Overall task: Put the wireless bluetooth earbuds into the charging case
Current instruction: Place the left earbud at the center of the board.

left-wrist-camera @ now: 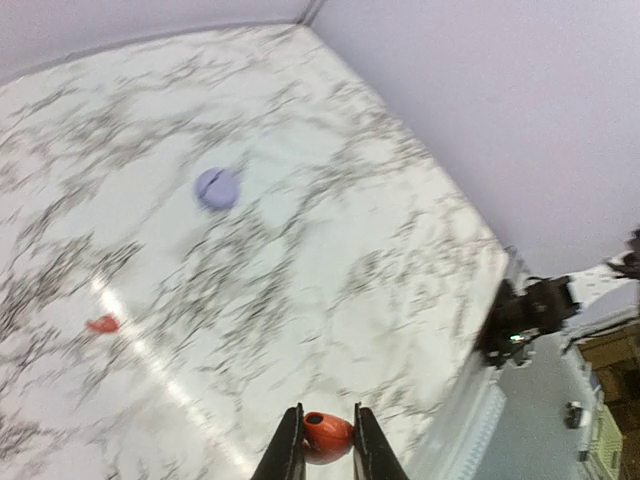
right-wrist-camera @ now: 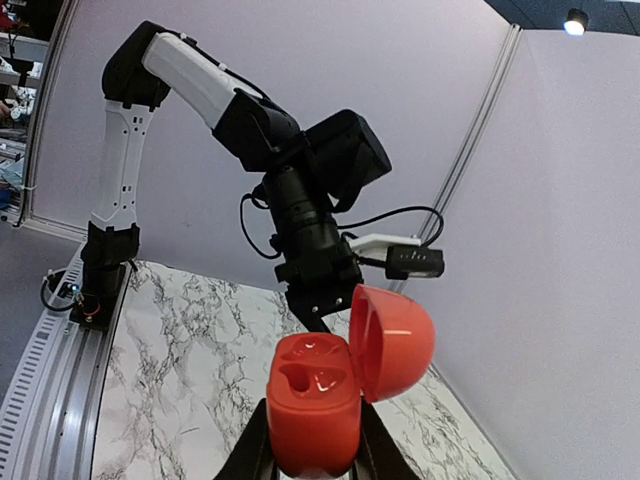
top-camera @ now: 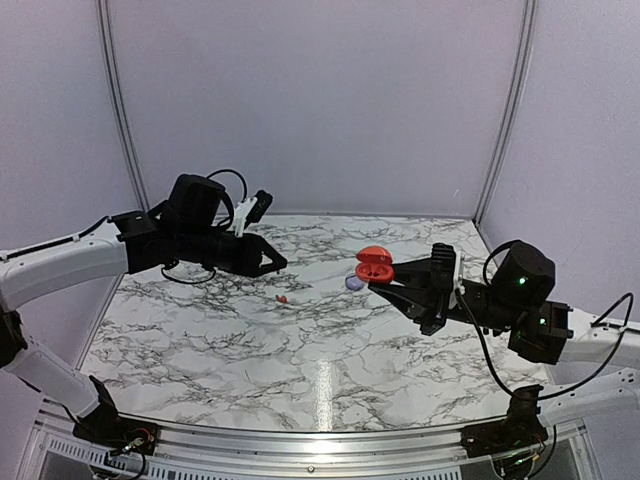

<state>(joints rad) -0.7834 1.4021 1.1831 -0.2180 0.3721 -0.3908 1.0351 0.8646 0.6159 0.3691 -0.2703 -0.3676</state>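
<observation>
My left gripper [left-wrist-camera: 325,445]: nearly closed, pinching one tiny red plastic earbud [left-wrist-camera: 326,430] at my fingertips [left-wrist-camera: 288,452], aloft over the marble table [left-wrist-camera: 330,250].
My right gripper [right-wrist-camera: 312,455]: clamped on the round red charging case [right-wrist-camera: 312,395], lid [right-wrist-camera: 392,338] open, wells seemingly empty.
Second red earbud [top-camera: 282,298]: loose on the marble.
Hazards, my estimate: smooth bud twisting or popping free; misaligned entry tipping the case in my grip; lid knocked shut.

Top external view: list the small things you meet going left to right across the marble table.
Loose red earbud → purple round case → open red charging case, held above the table in the right fingers.
</observation>
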